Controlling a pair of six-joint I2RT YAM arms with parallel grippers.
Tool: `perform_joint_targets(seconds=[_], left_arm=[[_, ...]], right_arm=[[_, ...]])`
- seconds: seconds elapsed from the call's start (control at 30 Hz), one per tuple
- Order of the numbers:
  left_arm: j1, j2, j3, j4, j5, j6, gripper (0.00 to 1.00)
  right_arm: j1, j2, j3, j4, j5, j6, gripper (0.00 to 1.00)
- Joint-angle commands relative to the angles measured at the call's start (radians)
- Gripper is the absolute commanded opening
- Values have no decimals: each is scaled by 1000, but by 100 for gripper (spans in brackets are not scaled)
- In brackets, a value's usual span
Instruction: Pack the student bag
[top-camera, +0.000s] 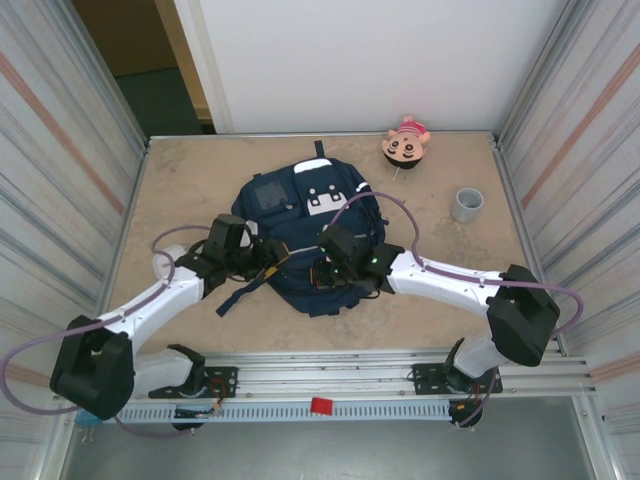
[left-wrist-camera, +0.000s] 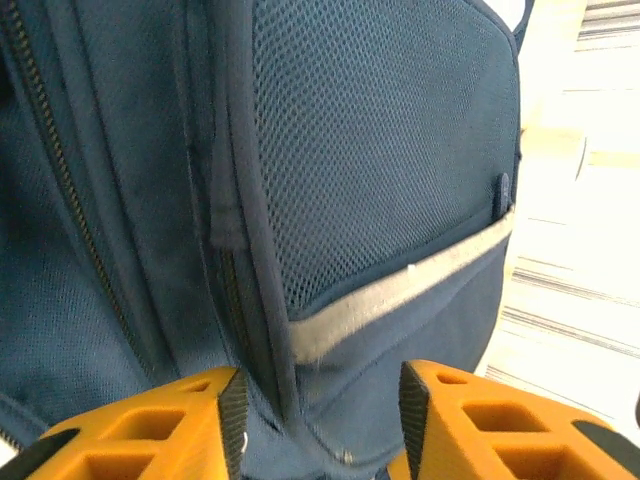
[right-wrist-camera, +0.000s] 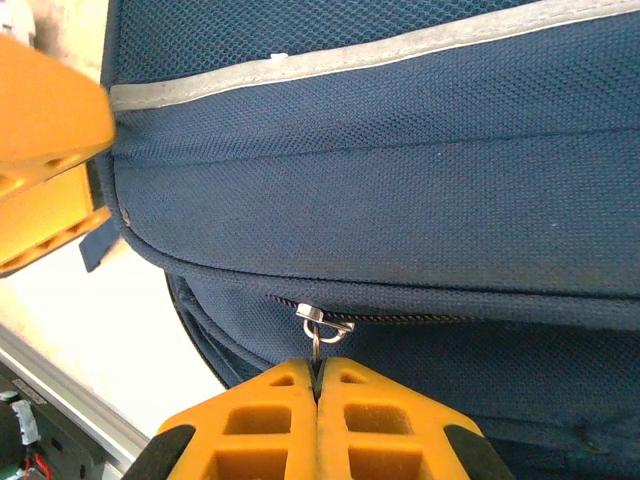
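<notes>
Table (top-camera: 190, 180): beige marbled top; corrugated metal walls (top-camera: 60, 150) on both sides, white panel (top-camera: 350, 60) behind; student bag (top-camera: 300, 215) lies mid-table between the arms; doll (top-camera: 406, 145) at far edge, grey cup (top-camera: 466, 204) well right of bag. Left gripper (left-wrist-camera: 322, 400) jaws apart, straddling a bag seam beside mesh pocket (left-wrist-camera: 380, 150); can't tell if pads touch fabric. Right gripper (right-wrist-camera: 317, 375) jaws together, clamped on zipper pull (right-wrist-camera: 318, 325). White object (top-camera: 163, 262) by left arm half hidden, unidentifiable; bag's near end covered by arms from above.

Lab cell: corrugated metal walls (top-camera: 60, 150)
</notes>
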Motion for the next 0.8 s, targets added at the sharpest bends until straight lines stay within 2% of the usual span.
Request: perform_joint_targets(seconds=[0.0,0.13,0.2,0.37,0.47,0.6,0.67,0.77], left_arm=[[-6,38,22,80,-4,-28,37],[0,55,43,22,-10,36,7],[23,42,54,-38,-19,84,0],[145,-19,53,-120,0,197,0],[228,-11,70,-159,72,265,0],[258,24,116,-228,102,362,0],[258,21,130,-236,103,384,9],[249,-32,138,-223,74,421,41]], right_arm=[[9,0,30,-5,-15,-17,0],[-8,-29,36,-82,14,-38,0],[-38,-48,30,-149,30,-47,0],[-117,-102,6,-290,73,-83,0],[-187,-119,-25,-280,9,-129,0],[-218,-120,-18,-218,-77,-199,0],[-211,-117,-8,-189,-113,-220,0],[-197,-112,0,-153,-143,-248,0]])
